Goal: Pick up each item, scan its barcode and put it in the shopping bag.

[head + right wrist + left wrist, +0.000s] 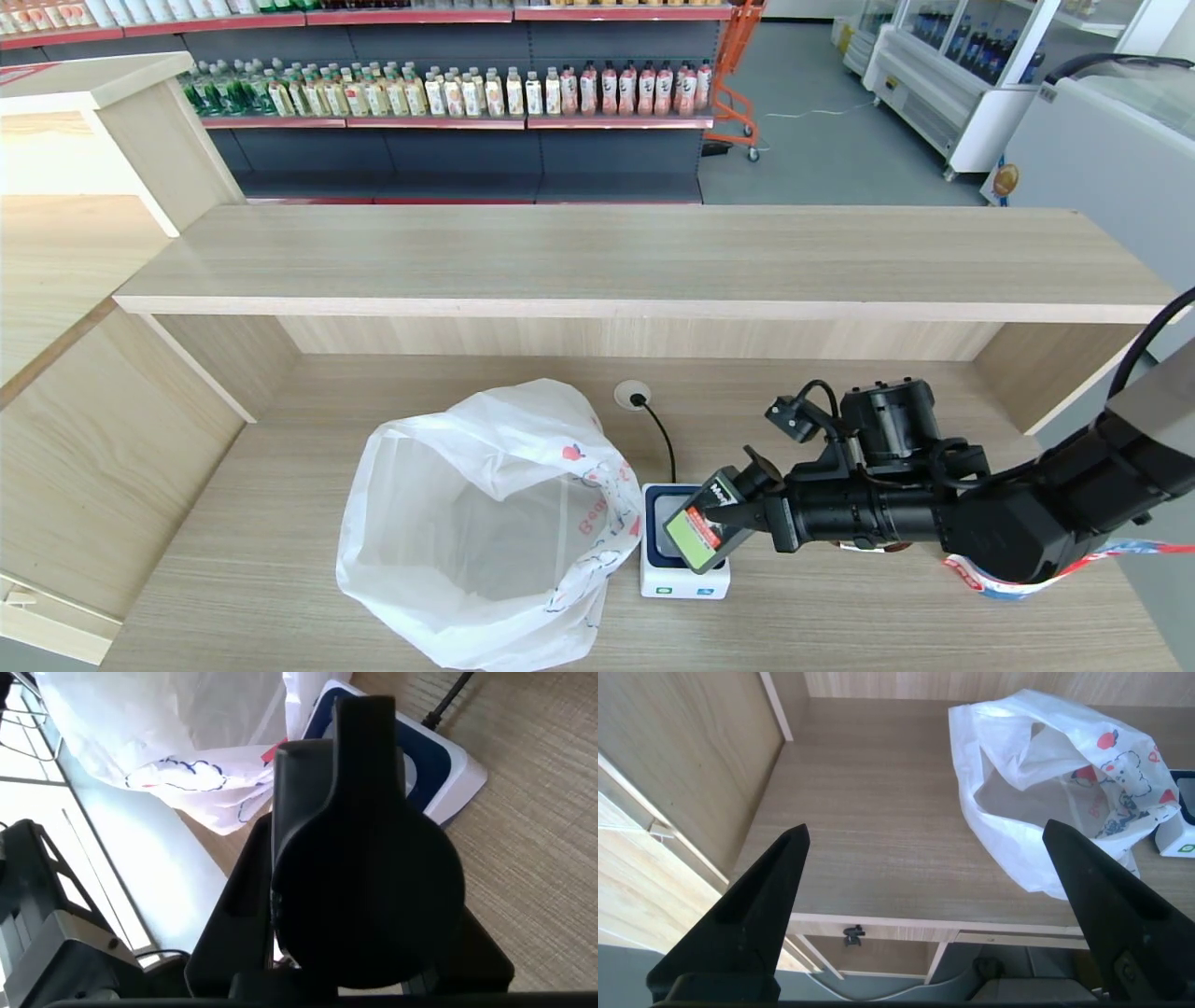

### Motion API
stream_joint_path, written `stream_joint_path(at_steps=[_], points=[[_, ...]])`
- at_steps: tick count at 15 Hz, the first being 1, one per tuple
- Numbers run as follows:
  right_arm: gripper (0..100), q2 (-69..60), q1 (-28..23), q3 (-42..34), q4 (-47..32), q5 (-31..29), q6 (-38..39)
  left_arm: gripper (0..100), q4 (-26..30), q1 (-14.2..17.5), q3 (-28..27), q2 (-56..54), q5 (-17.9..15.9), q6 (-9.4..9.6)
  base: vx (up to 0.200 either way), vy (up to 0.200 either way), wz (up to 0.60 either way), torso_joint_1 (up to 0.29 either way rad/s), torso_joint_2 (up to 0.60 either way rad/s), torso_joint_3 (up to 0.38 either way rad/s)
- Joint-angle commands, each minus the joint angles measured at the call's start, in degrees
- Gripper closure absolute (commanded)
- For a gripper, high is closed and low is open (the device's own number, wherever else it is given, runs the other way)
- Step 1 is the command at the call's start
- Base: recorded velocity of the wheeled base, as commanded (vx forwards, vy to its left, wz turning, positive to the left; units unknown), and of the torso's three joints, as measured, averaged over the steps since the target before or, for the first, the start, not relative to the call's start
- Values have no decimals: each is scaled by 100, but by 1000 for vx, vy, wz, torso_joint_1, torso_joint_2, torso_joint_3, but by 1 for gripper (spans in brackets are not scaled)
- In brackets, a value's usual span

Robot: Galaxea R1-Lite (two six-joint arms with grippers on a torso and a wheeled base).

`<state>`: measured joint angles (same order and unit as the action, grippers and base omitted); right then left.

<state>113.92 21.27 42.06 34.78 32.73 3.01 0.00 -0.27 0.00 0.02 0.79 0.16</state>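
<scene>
Right gripper: the right gripper (726, 516) is closed on a small dark packet (698, 539) with a green and red label, pinching it at its upper end.
Packet: it is held tilted just above the scanner (684, 584), partly covering the scanner's blue-framed window. I cannot tell which face carries the barcode.
Scanner: a white box on the counter (280, 560), touching the right side of the bag, with a black cable (663, 439) running back to a hole in the counter.
Shopping bag: the white plastic bag (485, 523) stands open, mouth up, left of the scanner. Nothing can be made out inside it.
Left gripper: the left gripper (926, 833) is spread wide and holds nothing, held back in front of the counter, well apart from the bag.
Other item: a red, white and blue wrapper (991, 579) lies on the counter beneath the right arm, partly hidden.
Progress: judged early. The first packet is at the scanning step. Bagging it is left, then the wrapper.
</scene>
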Motion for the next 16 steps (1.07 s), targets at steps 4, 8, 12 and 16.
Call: stream_joint_path(at_steps=[4,8,12,16], points=[[100,-564,-27,22,152,-21,464,0,0,0,0,-2,9,2,0,0,0,0,0,0],[100,-2454,-554,-646,-6,-1665,718,0,0,0,0,-2,0,2,0,0,0,0,0,0],[100,-4018,-958,-2140,169,-1955,-1312,0,0,0,0,-2,0,2,0,0,0,0,0,0],[100,-4264,-484,-2650,363,-1885,-995,0,0,0,0,-2,9,2,0,0,0,0,0,0]])
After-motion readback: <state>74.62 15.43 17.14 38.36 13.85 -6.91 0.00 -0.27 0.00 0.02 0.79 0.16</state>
